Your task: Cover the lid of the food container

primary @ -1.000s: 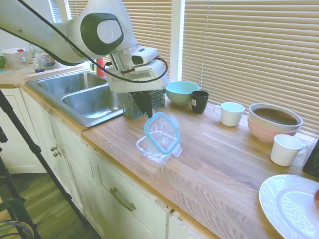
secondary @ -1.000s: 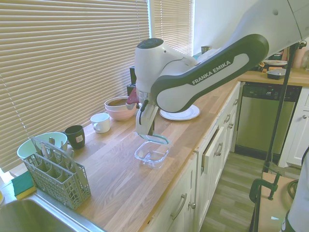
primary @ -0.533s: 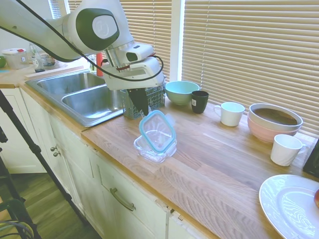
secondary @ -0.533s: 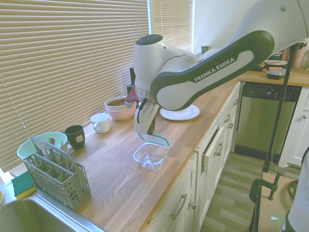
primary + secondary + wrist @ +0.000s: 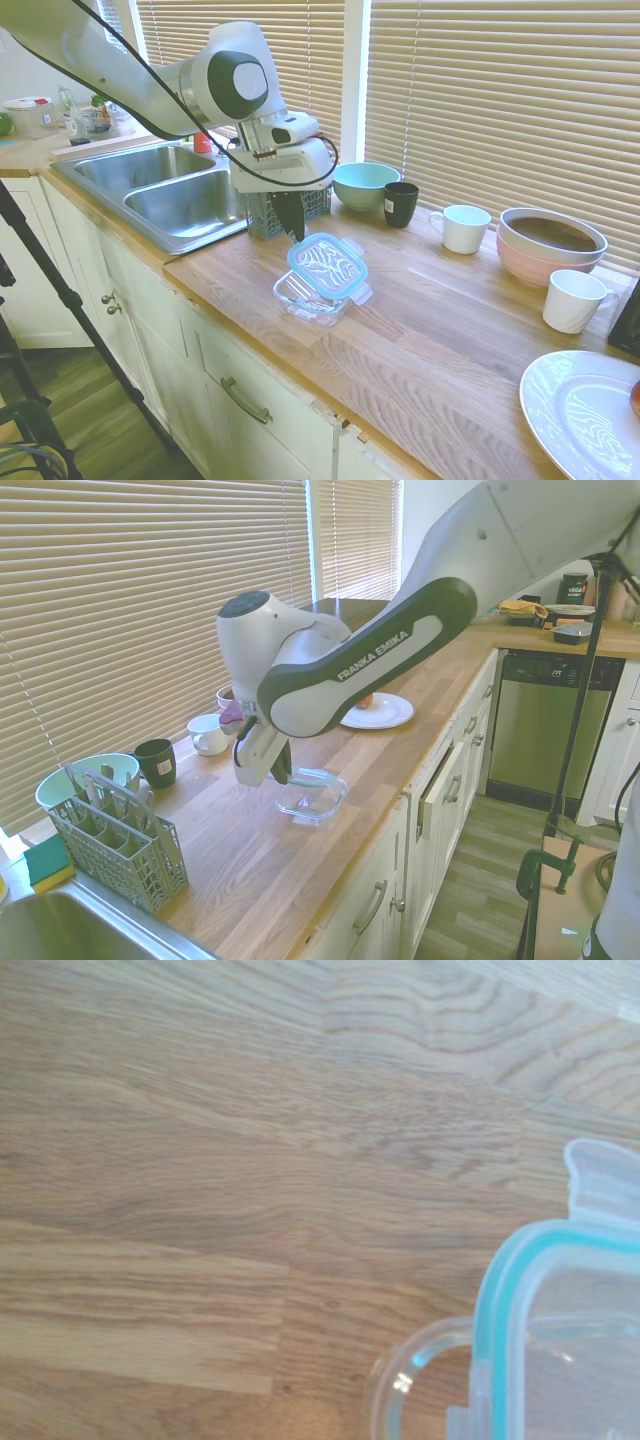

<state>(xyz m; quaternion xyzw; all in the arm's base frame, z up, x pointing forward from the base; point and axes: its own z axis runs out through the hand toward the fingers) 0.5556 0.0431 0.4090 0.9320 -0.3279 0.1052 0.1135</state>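
The clear lid (image 5: pixel 328 265) with a teal-blue rim lies nearly flat, slightly tilted, over the clear food container (image 5: pixel 312 300) on the wooden counter. It sits shifted a little toward the window side and the container's near rim pokes out under it. My gripper (image 5: pixel 294 236) comes down at the lid's sink-side edge and is shut on that edge. The second exterior view shows the gripper (image 5: pixel 279 776) low beside the lid (image 5: pixel 318 778), which rests over the food container (image 5: pixel 312 802). In the wrist view the lid's teal corner (image 5: pixel 505 1300) overlaps the container's rim (image 5: pixel 400 1375).
A grey cutlery basket (image 5: pixel 318 198) stands right behind the gripper, with the sink (image 5: pixel 180 200) beyond it. A mint-green bowl (image 5: pixel 363 185), black cup (image 5: pixel 401 203), two white mugs (image 5: pixel 465 228), a pink bowl (image 5: pixel 548 245) and a white plate (image 5: pixel 580 415) sit along the counter.
The wrist has swung down and toward the window. The lid went from steeply tilted on its edge to almost flat over the container.
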